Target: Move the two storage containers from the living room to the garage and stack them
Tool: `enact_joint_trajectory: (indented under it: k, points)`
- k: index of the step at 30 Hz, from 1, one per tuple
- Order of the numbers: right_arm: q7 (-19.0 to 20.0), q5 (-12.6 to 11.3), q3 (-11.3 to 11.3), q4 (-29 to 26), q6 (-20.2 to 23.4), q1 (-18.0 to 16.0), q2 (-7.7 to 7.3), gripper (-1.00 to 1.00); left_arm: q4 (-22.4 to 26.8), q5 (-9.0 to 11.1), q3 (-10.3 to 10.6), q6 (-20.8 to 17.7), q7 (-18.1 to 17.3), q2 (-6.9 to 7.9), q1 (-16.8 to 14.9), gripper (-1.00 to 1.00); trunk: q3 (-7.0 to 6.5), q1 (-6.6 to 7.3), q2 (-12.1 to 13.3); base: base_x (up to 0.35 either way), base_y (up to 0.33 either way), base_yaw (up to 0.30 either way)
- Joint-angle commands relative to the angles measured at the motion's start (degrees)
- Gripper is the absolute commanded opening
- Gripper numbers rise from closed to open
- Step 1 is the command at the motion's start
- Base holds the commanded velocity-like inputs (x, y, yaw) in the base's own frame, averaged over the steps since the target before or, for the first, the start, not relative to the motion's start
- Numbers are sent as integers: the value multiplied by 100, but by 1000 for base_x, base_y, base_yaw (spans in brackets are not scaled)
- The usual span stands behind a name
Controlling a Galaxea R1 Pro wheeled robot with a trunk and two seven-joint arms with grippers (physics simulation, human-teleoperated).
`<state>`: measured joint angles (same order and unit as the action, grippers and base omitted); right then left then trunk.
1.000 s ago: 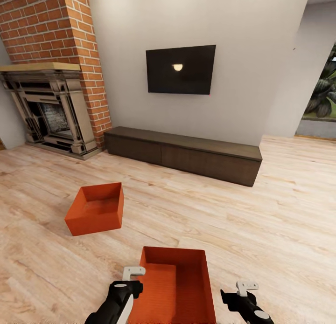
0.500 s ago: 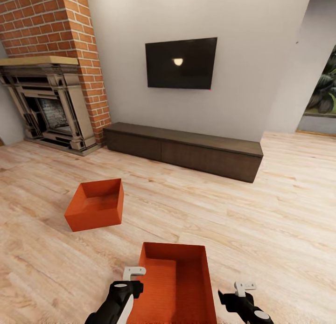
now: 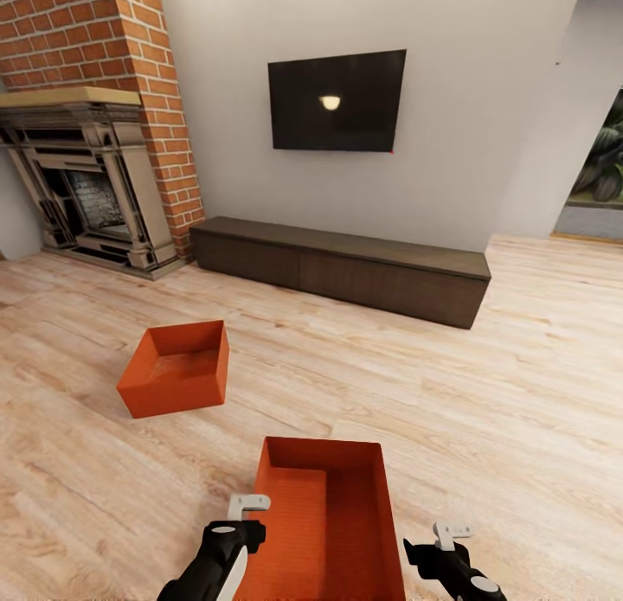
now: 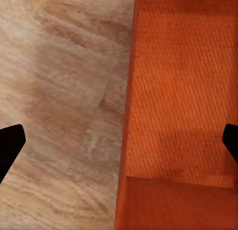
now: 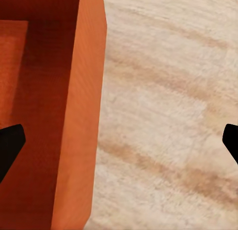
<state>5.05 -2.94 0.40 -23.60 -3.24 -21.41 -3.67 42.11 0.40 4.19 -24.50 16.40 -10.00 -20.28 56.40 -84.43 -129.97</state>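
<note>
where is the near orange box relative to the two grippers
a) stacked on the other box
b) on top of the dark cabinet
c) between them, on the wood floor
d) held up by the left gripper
c: the near box lies on the wood floor between the left gripper and right gripper, each straddling a side wall, both open.

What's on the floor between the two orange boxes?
Nothing. In the head view, only bare light wood floor lies between the far storage container and the near storage container that sits between the robot's pincers.
</note>
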Motion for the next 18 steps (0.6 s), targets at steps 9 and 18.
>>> enact_joint_trajectory:
  k: [9,18]
  points:
    - [23,-22,12,13,-19,-3,6,100,8,1,11,-21,37,0,-2,100,250,-197,-365,0,0,0]
    - [26,-22,13,13,-19,-3,7,100,8,-5,3,-12,58,0,-2,100,493,-395,-726,0,0,0]
